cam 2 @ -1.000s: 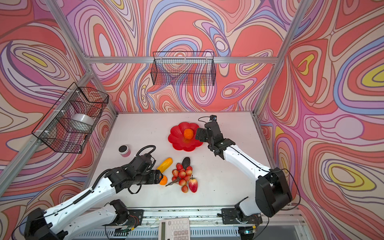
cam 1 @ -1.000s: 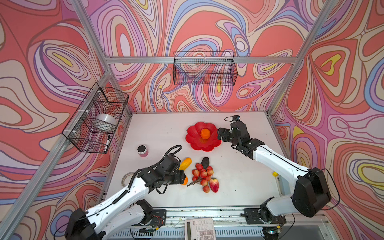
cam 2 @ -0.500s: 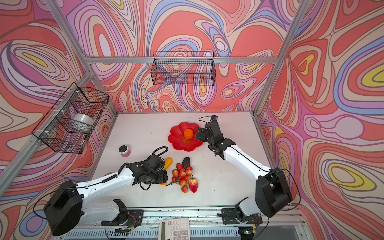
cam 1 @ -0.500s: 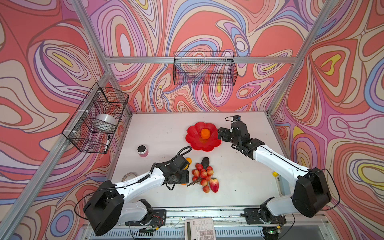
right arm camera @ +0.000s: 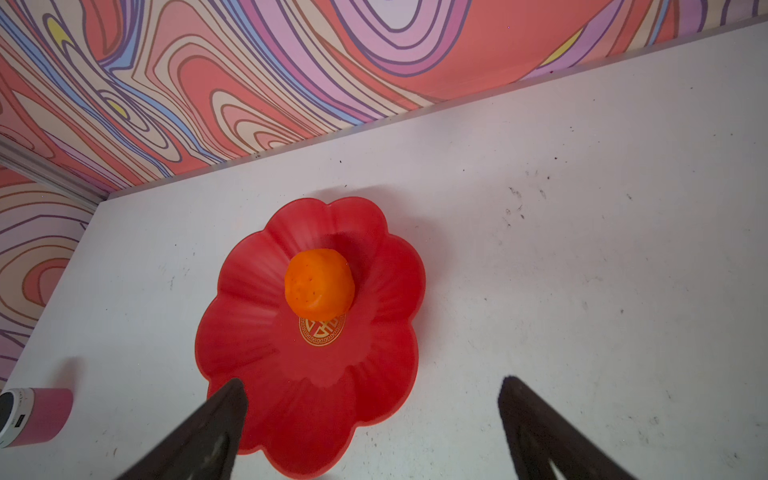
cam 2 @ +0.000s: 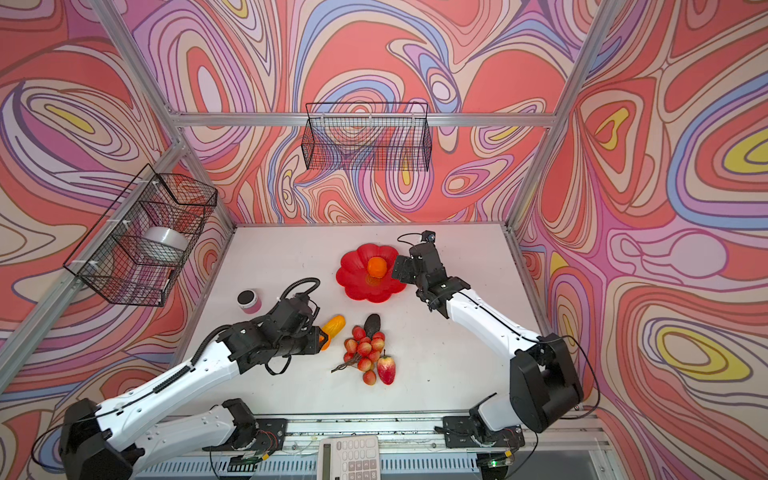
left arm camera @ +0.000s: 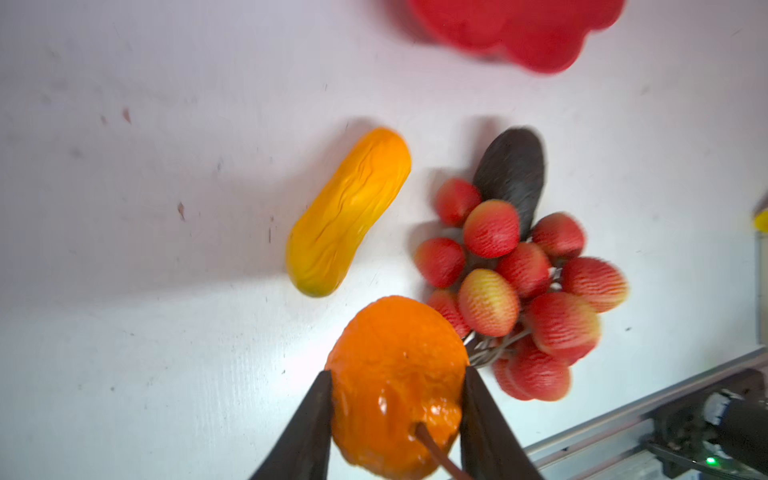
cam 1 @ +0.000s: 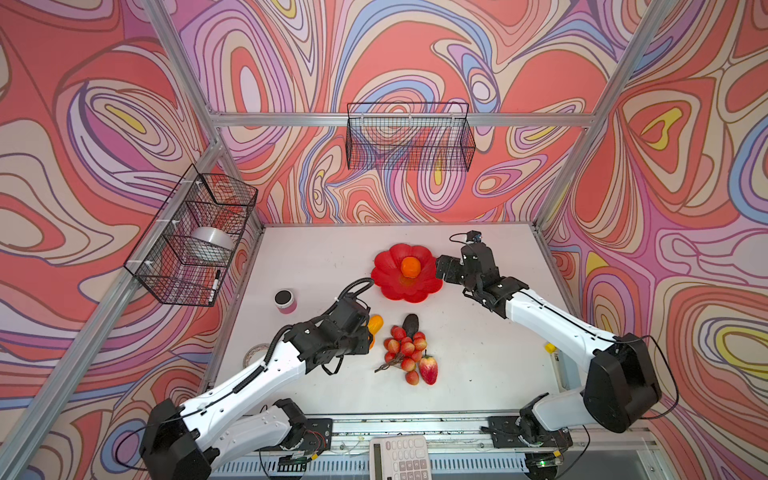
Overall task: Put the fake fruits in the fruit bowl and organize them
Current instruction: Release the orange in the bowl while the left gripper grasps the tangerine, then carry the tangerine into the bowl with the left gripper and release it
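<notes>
My left gripper is shut on a small orange with a brown stem; both fingers press its sides low over the table. Beside it lie a yellow-orange elongated fruit, a dark oval and a red berry cluster. In a top view a red strawberry piece lies at the cluster's near end. The red flower-shaped fruit bowl holds another orange. My right gripper hovers open and empty at the bowl's right rim.
A pink jar with a black lid stands left of the bowl. A tape roll lies at the table's left edge. Wire baskets hang on the back wall and left wall. A calculator sits in front.
My left gripper has closed its jaws onto the small orange. The left arm has risen slightly and shifted a little toward the back. The right arm has not moved.
</notes>
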Action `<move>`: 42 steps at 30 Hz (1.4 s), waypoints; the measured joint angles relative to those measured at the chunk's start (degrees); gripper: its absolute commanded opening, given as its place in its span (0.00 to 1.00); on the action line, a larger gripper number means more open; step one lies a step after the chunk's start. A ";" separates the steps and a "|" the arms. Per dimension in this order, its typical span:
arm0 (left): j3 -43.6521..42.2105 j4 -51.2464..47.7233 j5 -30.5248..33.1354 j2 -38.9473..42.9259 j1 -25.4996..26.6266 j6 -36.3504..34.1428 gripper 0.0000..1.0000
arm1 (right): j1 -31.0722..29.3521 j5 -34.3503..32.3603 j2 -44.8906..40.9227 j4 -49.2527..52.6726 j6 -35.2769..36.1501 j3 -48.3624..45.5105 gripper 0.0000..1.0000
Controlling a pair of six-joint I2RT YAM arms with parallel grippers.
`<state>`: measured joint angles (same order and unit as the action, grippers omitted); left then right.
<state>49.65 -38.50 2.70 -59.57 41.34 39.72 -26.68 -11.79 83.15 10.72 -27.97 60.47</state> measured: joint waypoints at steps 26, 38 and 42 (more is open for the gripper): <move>58.45 -2.01 -3.56 -65.37 -8.41 -20.44 0.32 | 0.04 -1.14 -22.82 9.55 -4.33 -10.01 0.98; 62.31 -5.79 -4.90 -72.54 -8.72 -18.60 0.61 | 0.04 -2.29 -24.50 14.56 -5.16 -10.64 0.97; 60.35 -4.42 -6.86 -70.90 -8.83 -17.81 0.70 | 0.04 -1.20 -23.82 16.59 -5.11 -9.68 0.95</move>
<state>110.00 -42.92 -4.16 -130.47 32.51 21.91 -26.63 -12.99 59.33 27.31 -33.08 50.78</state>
